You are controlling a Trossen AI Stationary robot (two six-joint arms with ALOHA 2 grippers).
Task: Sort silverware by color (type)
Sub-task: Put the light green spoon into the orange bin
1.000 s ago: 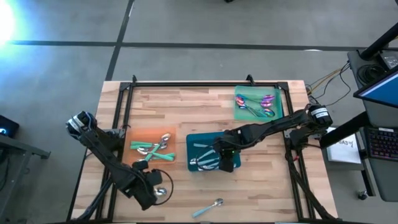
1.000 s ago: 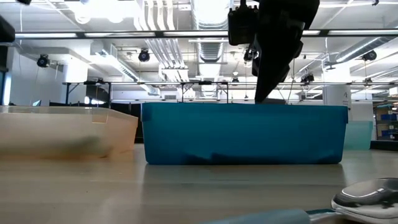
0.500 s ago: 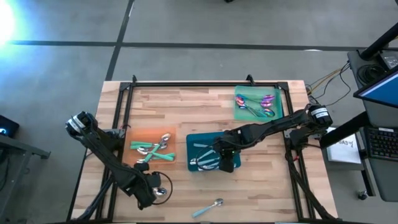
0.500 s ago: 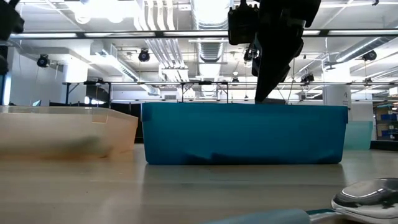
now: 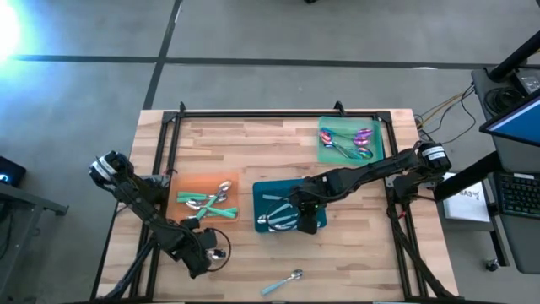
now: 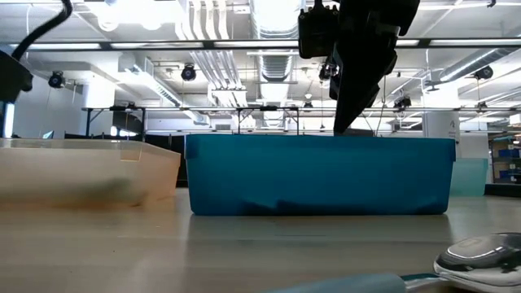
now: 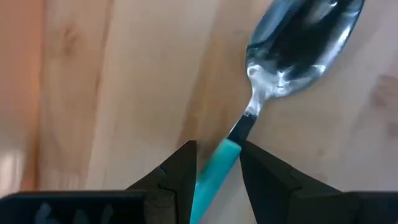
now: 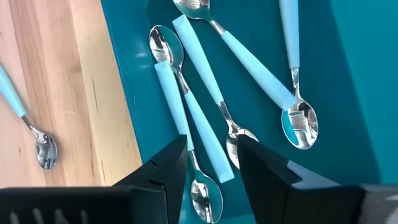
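My left gripper (image 5: 205, 250) (image 7: 217, 171) is over the bare wood just near of the orange tray (image 5: 190, 184), shut on a spoon with a teal handle and a shiny head (image 7: 298, 43) (image 5: 218, 253). My right gripper (image 5: 291, 218) (image 8: 211, 165) hangs open above the teal tray (image 5: 261, 190) (image 6: 317, 175). Its fingers stand over several spoons with pale-blue handles (image 8: 186, 106) that lie flat on the tray floor, and they touch none. The orange tray holds green-handled silverware (image 5: 207, 205). The green tray (image 5: 375, 127) holds iridescent purple pieces (image 5: 354, 142). My left gripper pinches the spoon's teal handle (image 7: 227, 152) between its two fingers, close to where the handle meets the dark neck. The spoon runs along the fingers and its head sticks out past the fingertips, over the wood. Whether the head rests on the table I cannot tell.
One loose spoon with a pale-blue handle (image 5: 283, 283) (image 6: 480, 256) (image 8: 31, 130) lies on the wood near the table's near edge, right of my left gripper. The orange tray wall (image 6: 81, 171) stands left of the teal one in the low view. Black rails frame the table.
My left gripper has moved a little toward the far edge, nearer the orange tray, and the spoon has gone with it. My right gripper has stayed in place over the teal tray.
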